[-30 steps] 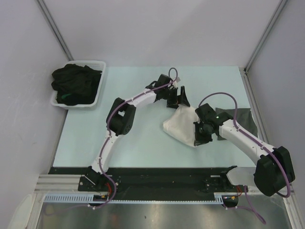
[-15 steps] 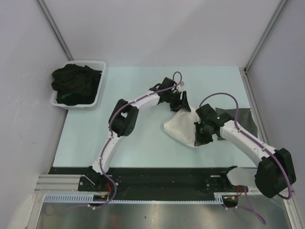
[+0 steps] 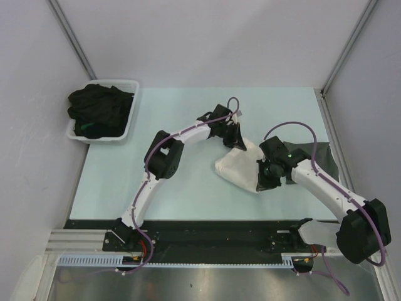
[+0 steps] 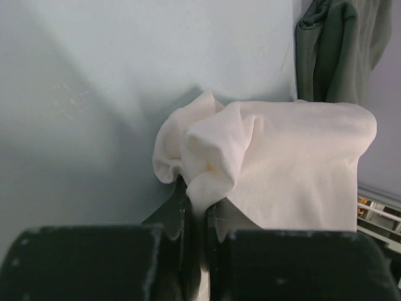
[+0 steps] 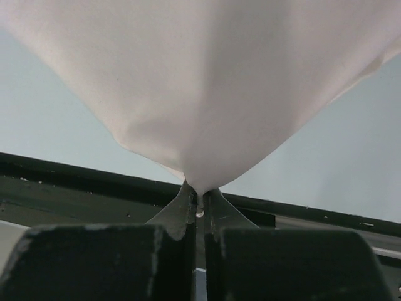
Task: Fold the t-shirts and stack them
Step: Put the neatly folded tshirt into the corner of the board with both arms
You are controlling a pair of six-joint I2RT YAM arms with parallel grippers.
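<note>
The cream-white t-shirt [image 3: 240, 165] lies bunched in the middle of the table, its print hidden. My left gripper [image 3: 237, 143] is shut on a puckered fold at the shirt's far edge; the left wrist view shows the cloth [image 4: 294, 157] pinched between the jaws of the left gripper [image 4: 199, 199]. My right gripper [image 3: 265, 182] is shut on the near right corner, and the cloth [image 5: 207, 81] fans out from the right gripper [image 5: 199, 198]. A dark grey t-shirt [image 3: 318, 155] lies flat at the right, partly under the right arm, and shows as the dark grey t-shirt [image 4: 341, 50] in the left wrist view.
A white plastic tub [image 3: 128, 128] at the far left holds black t-shirts [image 3: 99, 110]. A black rail [image 3: 207, 232] runs along the table's near edge. Grey walls with metal posts close in the table on three sides.
The left gripper has come down onto the cream shirt's far edge and shut on a fold of it. The right gripper keeps its hold and has barely moved.
</note>
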